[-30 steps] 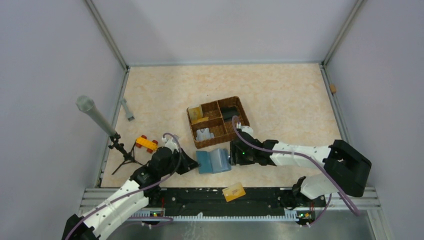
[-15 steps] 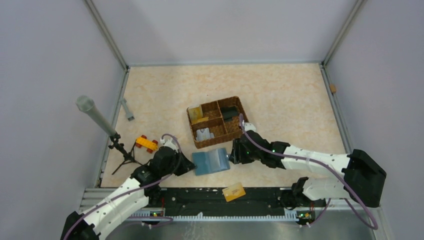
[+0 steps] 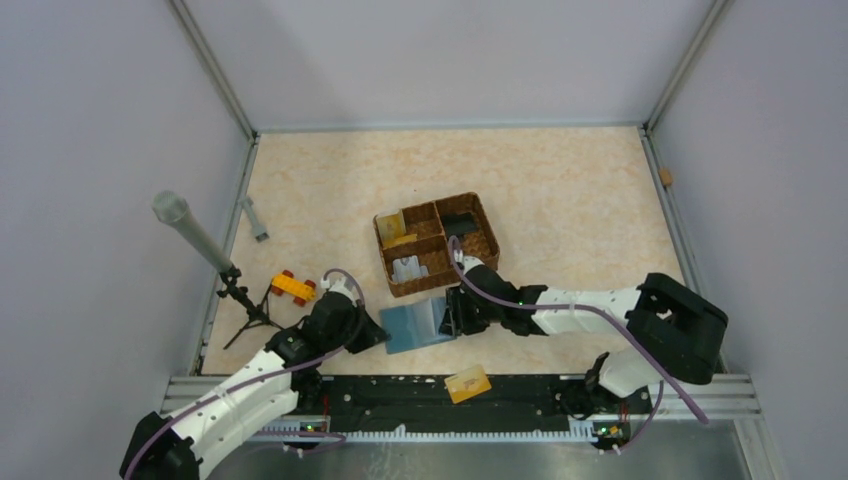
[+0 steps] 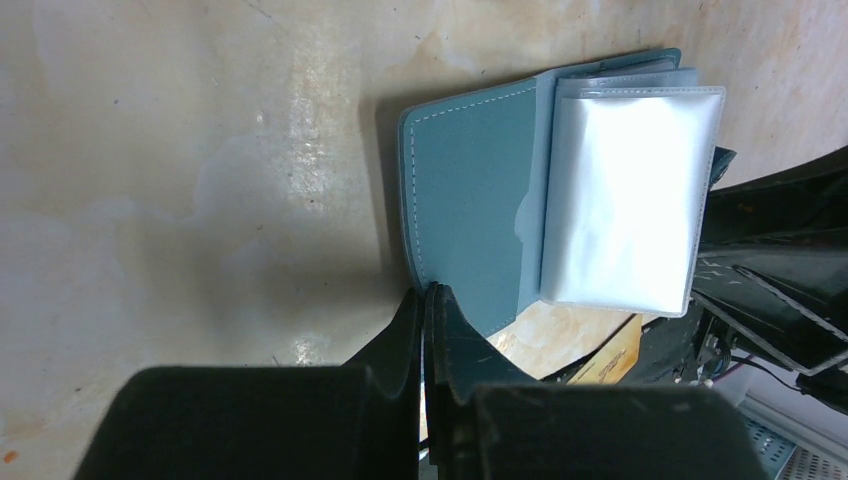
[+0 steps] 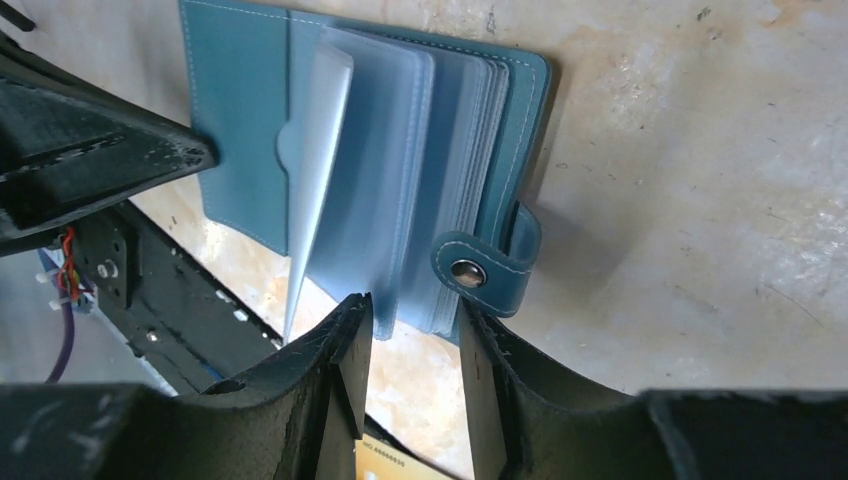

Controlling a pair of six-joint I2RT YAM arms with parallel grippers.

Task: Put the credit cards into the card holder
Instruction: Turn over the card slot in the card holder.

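Two tools meet at the holder [image 3: 405, 328], mid-bench. Top: my right tool [image 3: 452, 315] has slid in from 3 o'clock; a card [image 3: 467, 384] waits at 6. Left wrist: left tool [image 4: 425, 300] clenched, pressing the holder's corner. Right wrist: jaws narrowing around the sleeves [image 5: 400, 200], a gap left, probably to part a pocket.

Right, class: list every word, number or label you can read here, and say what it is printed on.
No text here is legible.
Gold credit card: one line of small print, too blurred to read.
Card holder: no lettering, only a plain stud.
Cards in the basket: too small to tell.
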